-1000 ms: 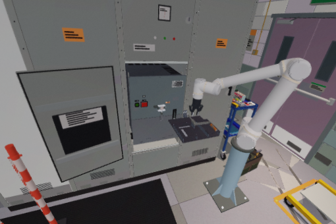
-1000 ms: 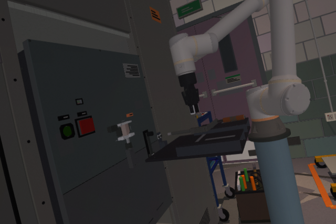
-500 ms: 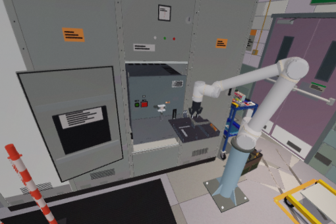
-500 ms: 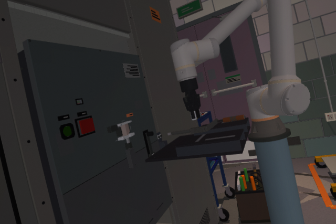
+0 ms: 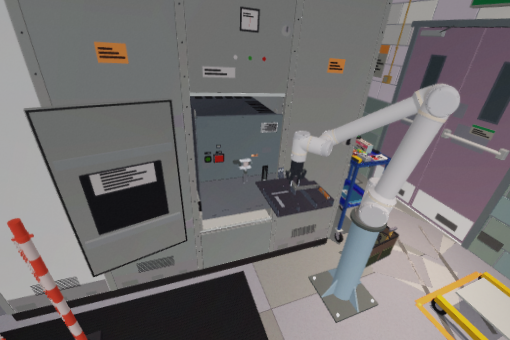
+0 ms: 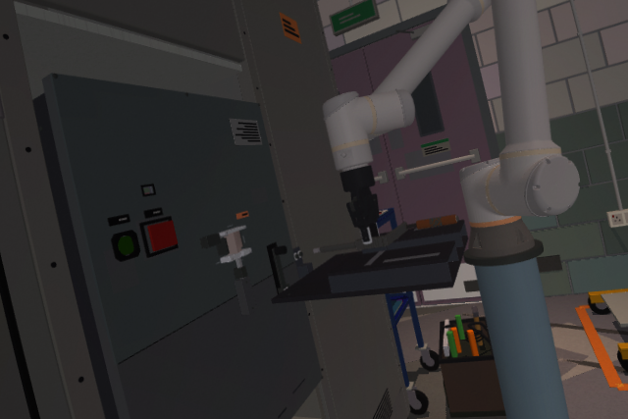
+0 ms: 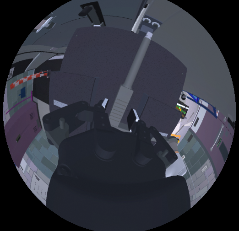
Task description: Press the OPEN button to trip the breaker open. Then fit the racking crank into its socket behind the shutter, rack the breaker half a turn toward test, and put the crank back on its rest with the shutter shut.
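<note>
The racking crank (image 7: 131,76) lies on its rest on the black shelf (image 5: 294,196), its handle end partly hidden by my gripper (image 7: 119,111). My gripper (image 6: 366,238) is open and holds nothing; its fingers straddle the crank's grey grip (image 6: 355,244). The crank's shaft points at the breaker front. On the breaker panel sit a green button (image 6: 125,245) and a red button (image 6: 161,236). Right of them are a white handle (image 6: 233,247) and a black shutter lever (image 6: 276,262).
The cabinet door (image 5: 108,185) hangs open on the left. A blue cart (image 5: 360,185) and a tool box (image 6: 464,358) stand by my arm's pedestal (image 5: 348,270). A striped post (image 5: 43,280) stands at the front left.
</note>
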You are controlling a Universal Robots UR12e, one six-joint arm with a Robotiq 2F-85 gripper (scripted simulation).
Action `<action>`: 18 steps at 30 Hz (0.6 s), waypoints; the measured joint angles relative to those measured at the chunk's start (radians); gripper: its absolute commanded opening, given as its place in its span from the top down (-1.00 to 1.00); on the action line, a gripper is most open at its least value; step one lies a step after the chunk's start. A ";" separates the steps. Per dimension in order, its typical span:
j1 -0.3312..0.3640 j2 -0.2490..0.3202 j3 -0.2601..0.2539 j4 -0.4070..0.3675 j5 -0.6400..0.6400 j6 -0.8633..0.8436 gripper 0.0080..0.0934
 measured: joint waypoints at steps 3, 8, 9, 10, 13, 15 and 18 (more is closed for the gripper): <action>0.000 0.007 0.006 -0.013 0.000 0.000 0.02; 0.000 0.013 0.010 -0.023 0.000 0.000 0.02; 0.000 0.013 0.010 -0.024 0.000 0.000 0.02; 0.000 0.014 0.011 -0.025 0.000 0.000 0.02; 0.000 0.013 0.010 -0.025 0.000 0.000 0.02; 0.000 0.013 0.010 -0.025 0.000 0.000 0.02; 0.000 0.013 0.011 -0.025 0.000 0.000 0.02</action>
